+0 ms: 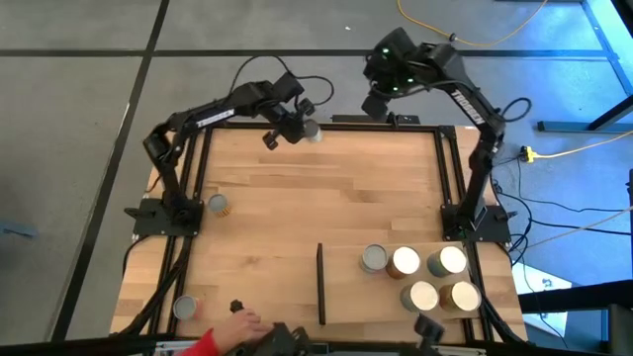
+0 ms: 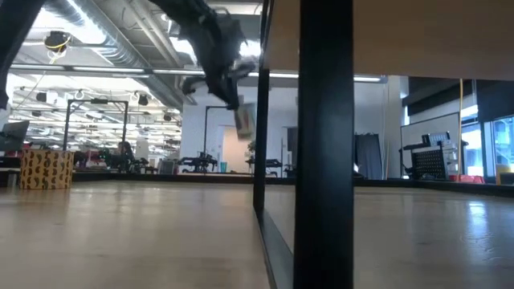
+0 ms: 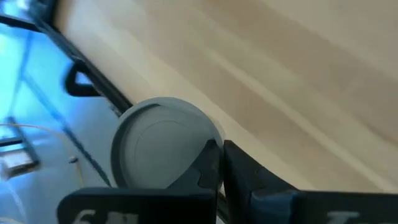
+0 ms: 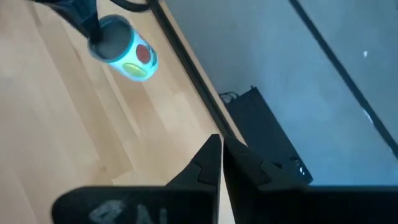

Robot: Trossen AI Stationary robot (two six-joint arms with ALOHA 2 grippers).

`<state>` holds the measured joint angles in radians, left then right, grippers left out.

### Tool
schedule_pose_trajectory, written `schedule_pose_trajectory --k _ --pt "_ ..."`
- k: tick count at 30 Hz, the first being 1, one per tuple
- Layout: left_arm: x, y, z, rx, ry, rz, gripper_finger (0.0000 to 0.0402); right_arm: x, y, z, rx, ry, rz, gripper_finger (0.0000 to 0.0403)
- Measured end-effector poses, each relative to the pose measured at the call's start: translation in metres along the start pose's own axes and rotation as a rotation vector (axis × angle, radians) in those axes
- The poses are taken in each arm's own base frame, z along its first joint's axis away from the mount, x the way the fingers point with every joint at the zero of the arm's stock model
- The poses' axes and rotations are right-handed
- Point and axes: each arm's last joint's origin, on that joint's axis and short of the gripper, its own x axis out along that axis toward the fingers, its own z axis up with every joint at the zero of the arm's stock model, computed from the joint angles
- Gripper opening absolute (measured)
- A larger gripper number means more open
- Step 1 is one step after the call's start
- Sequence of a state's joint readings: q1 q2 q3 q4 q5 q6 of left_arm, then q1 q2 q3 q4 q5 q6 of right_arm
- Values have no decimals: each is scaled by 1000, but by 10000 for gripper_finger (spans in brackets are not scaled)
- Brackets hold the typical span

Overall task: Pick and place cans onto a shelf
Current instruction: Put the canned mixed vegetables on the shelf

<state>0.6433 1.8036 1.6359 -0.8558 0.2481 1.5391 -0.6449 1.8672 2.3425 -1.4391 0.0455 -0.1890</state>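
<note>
My left gripper [image 1: 290, 129] is high over the middle of the table's far edge, shut on a can [image 1: 312, 131] with a grey top and a red, yellow and green label. The can also shows in the right wrist view [image 4: 127, 53] and the low view [image 2: 243, 120]. My right gripper [image 1: 379, 102] hangs shut and empty just beyond the far edge, to the right of the can. Several cans [image 1: 404, 261] stand upright on the pale shelf [image 1: 346, 297] at the near right. My left gripper [image 3: 221, 163] holds the can at the edge of its grey top [image 3: 208, 140], its two fingers almost together on the rim. Most of the can lies to one side of the fingers. The can is lifted clear of the table and hangs tilted below the gripper.
One can [image 1: 218, 205] stands near the table's left edge and another [image 1: 185, 308] at the near left corner. The shelf's black strip [image 1: 319, 285] runs along its left side. A person's hand in a red sleeve [image 1: 232, 326] reaches in at the near edge.
</note>
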Motion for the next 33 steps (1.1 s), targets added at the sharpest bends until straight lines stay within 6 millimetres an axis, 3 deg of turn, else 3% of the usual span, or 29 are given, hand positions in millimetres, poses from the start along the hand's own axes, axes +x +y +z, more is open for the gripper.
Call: schedule_pose_trajectory --k 7,13,19,23,29,33 --pt "-39 -6 54 15 -75 77 0 -52 3 -13 -5 -122 -8 20" --pt "-58 -17 103 29 -101 114 0 -85 4 -25 -9 -200 -10 20" --pt "-65 -32 157 18 -129 148 0 -104 8 -34 -59 -257 98 20" --pt "-80 -37 192 -5 -156 207 0 -114 10 -42 -76 -257 132 20" --pt "-113 -42 229 -69 -285 233 0 -130 12 -54 -87 -261 130 20" --pt "-132 -51 245 -107 -392 152 0 -140 13 -61 -44 -280 140 20"
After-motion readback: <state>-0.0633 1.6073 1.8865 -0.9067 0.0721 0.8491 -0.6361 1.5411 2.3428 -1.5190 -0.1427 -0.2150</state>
